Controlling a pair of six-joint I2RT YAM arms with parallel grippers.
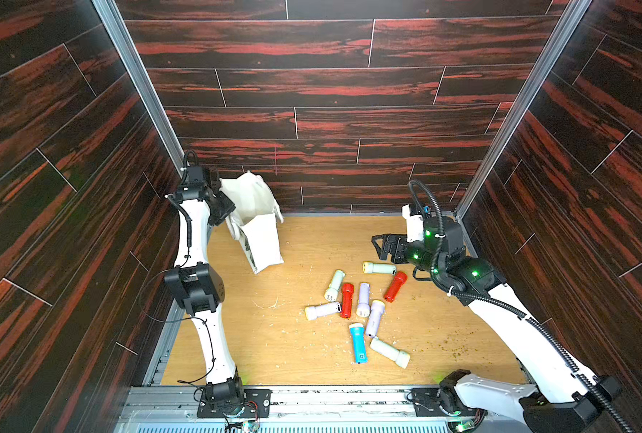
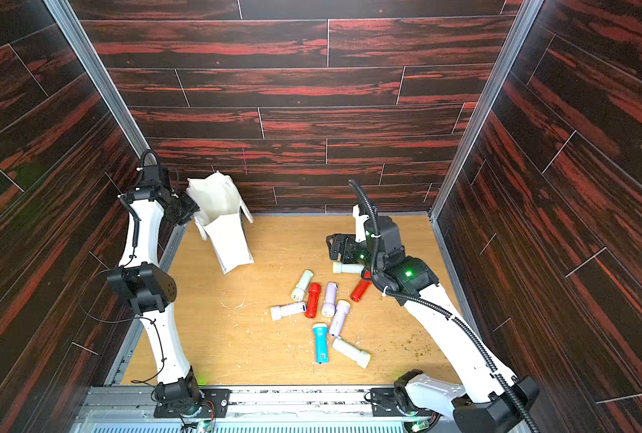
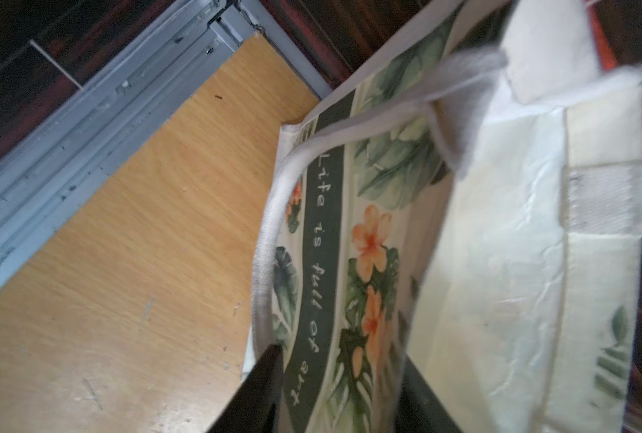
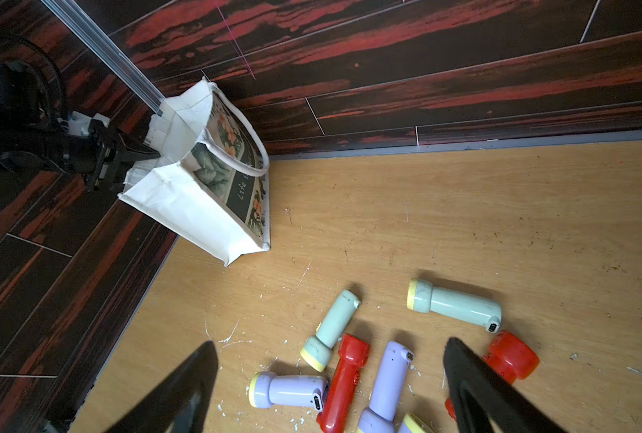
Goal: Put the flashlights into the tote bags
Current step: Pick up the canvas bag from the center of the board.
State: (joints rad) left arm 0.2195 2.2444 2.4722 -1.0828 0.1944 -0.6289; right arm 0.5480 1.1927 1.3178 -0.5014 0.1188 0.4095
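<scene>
Left gripper (image 1: 225,210) is straddling the bag (image 1: 261,240) rim at ten o'clock of the table (image 1: 274,356); whether it is clamping yet, I cannot tell. Right gripper (image 4: 330,341) is hovering released and empty at two o'clock, above the flashlights (image 1: 363,299). Nine are lying loose mid-table and none is showing inside the bag, so packing is seemingly only starting.

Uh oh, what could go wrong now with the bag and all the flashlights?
1. The tote bag stands tilted, with the left gripper at its rim. If the gripper does not hold the rim well, the bag may flop over or close.
2. The flashlights lie crowded and touching. When the open right gripper goes down, it might bump neighbours, and round ones could roll away.
</scene>
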